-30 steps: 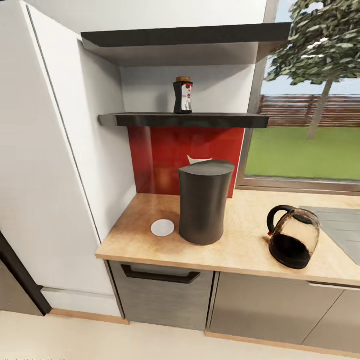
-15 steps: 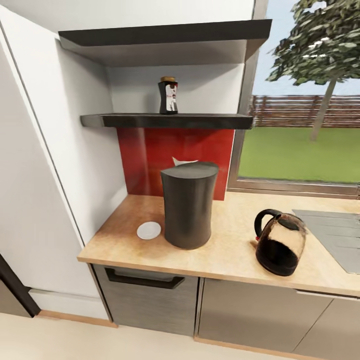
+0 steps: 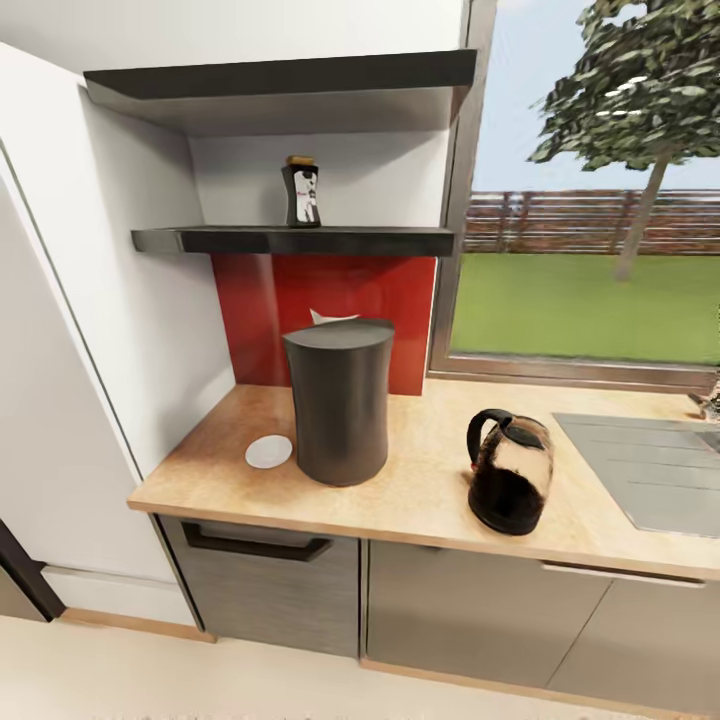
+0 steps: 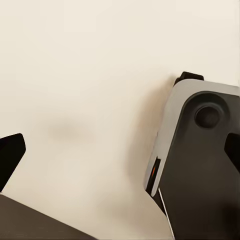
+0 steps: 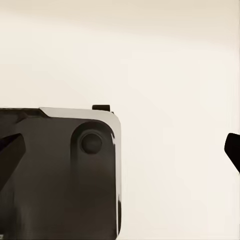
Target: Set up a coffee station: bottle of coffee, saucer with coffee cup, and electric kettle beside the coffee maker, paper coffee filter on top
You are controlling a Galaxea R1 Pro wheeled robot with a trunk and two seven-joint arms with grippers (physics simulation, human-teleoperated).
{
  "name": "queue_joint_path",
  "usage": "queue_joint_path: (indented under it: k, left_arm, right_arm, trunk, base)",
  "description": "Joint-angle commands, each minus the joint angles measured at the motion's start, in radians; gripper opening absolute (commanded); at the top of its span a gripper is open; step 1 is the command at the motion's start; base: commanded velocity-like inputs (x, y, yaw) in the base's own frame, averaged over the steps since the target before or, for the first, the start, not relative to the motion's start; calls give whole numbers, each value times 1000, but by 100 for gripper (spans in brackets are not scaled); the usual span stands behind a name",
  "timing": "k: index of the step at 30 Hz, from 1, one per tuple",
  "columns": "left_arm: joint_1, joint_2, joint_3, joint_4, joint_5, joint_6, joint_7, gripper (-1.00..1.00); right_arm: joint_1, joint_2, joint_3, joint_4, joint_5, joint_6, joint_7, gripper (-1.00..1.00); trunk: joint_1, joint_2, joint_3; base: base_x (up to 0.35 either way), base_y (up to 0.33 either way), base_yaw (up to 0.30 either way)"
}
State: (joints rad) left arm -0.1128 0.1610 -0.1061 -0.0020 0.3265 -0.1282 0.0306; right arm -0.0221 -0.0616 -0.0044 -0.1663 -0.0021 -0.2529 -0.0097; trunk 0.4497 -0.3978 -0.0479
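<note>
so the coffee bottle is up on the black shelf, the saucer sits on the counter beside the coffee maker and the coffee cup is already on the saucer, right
Not quite. The head view shows the saucer bare, with no cup on it. The rest holds: the bottle of coffee stands on the black kitchen shelf, and the saucer lies on the countertop beside the coffee maker.

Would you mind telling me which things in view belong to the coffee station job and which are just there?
Part of the job:
coffee maker
bottle of coffee on the shelf
saucer
kettle
countertop
white paper behind the coffee maker, perhaps the filter

Just there:
sink
upper shelf
window
drawer handle
</note>
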Motion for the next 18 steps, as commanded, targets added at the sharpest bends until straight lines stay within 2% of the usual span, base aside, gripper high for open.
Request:
queue_joint_path:
  k: [1,8,18]
  left_arm:
    - [-1,0,-9,0,6,-3,3,100]
    - [-2,3,-7,0,6,-2,6,100]
    - [-2,7,-8,-1,5,-3,5,100]
  right_arm:
    - [-1,0,0,1,0,-3,-1,100]
    - [-1,0,0,1,0,-3,-1,100]
    - [-1,0,0,1,-1,-3,-1,100]
  trunk:
    - [0,-2,-2]
    - [0,-2,-2]
    - [0,-2,-2]
  base:
    - [-182,-249,0]
    - [-243,-176,0]
    - [-319,-18,0]
